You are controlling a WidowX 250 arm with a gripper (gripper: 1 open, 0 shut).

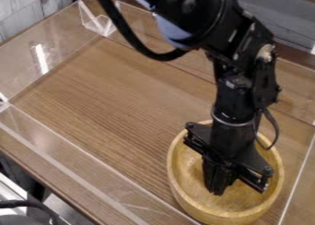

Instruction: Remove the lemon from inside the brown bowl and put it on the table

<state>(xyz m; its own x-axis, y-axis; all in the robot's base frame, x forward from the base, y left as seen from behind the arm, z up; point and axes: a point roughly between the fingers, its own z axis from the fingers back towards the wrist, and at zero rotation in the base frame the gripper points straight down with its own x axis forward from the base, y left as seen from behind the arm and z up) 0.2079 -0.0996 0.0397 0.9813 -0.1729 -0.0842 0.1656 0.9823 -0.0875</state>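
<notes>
- Wood-grain tabletop (105,104) is running across the scene; a clear acrylic wall (76,178) is edging its near left side.
- Brown bowl (187,194) is sitting near right, under the arm's reach; its open top is letting the gripper work from above.
- Black arm (204,21) is coming in from the far side and bending downward, probably because the bowl's raised wall is ruling out a level approach.
- Gripper (223,183) is pointing down inside the bowl, fingers closed together, tips lying low over the bowl's floor.
- Lemon is not showing anywhere; no yellow is peeking past the fingers. Presumably it is lying in the bowl, masked by the gripper. Whether the fingers are gripping it, I cannot tell.
- Dark cable (129,37) is looping to the left of the arm, hanging clear of the bowl.
- Judging the step: the arm is seemingly working at the grasp, with the placing on the tabletop remaining.
- Next move is calling for a check of the grip, then a straight lift above the rim before swinging left, where bare wood is offering room.
- Risk: smooth, rounded skin is inviting a slip, and the curved bowl is likely rolling any missed fruit toward its middle.
</notes>
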